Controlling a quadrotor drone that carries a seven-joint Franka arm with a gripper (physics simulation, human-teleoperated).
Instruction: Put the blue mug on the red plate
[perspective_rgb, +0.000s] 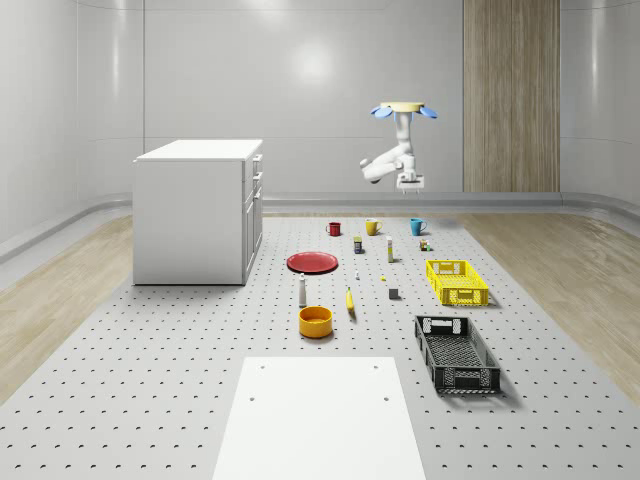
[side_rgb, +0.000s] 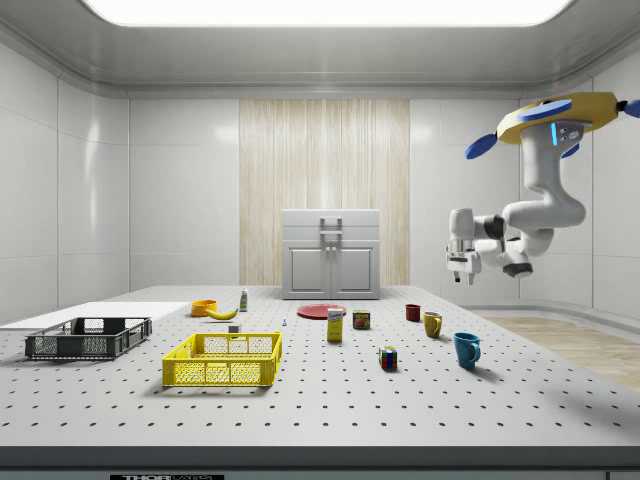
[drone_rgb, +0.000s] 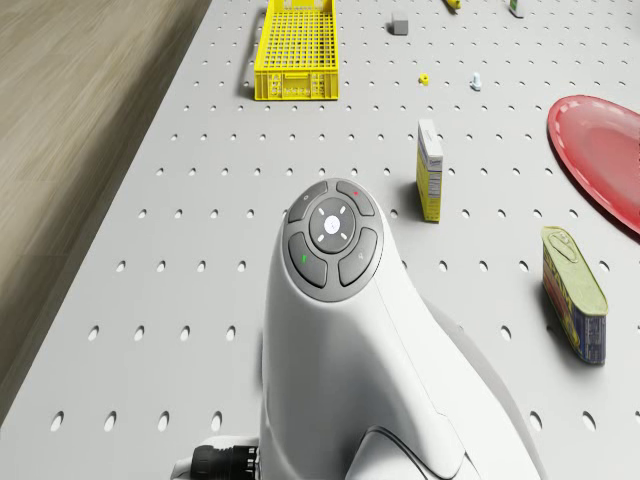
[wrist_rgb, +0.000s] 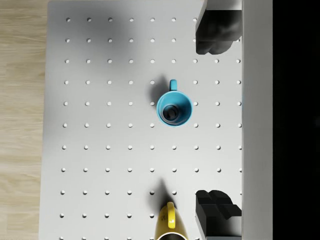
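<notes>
The big table (perspective_rgb: 150, 380) is stretching wide, with wood floor past its side edges. The white cabinet (perspective_rgb: 198, 210) is standing at the far left in the whole-scene view, and there is lots of bare table around the things. The drone (perspective_rgb: 404, 109) is hovering high in the air over the far end of the table. Its arm (side_rgb: 530, 215) is bending down, and the gripper (side_rgb: 458, 279) is hanging well above the table, fingers spread wide with nothing between them.

The red plate (perspective_rgb: 313, 262) is lying in the middle, to the right of the cabinet. The blue mug (wrist_rgb: 174, 109) is standing upright near the far edge, well apart from the plate. The wrist view is looking straight down into the mug, between the two dark fingertips (wrist_rgb: 215, 32). The yellow mug (wrist_rgb: 169, 224) is standing near it. The side view is showing the tall gap between gripper and mug.
</notes>
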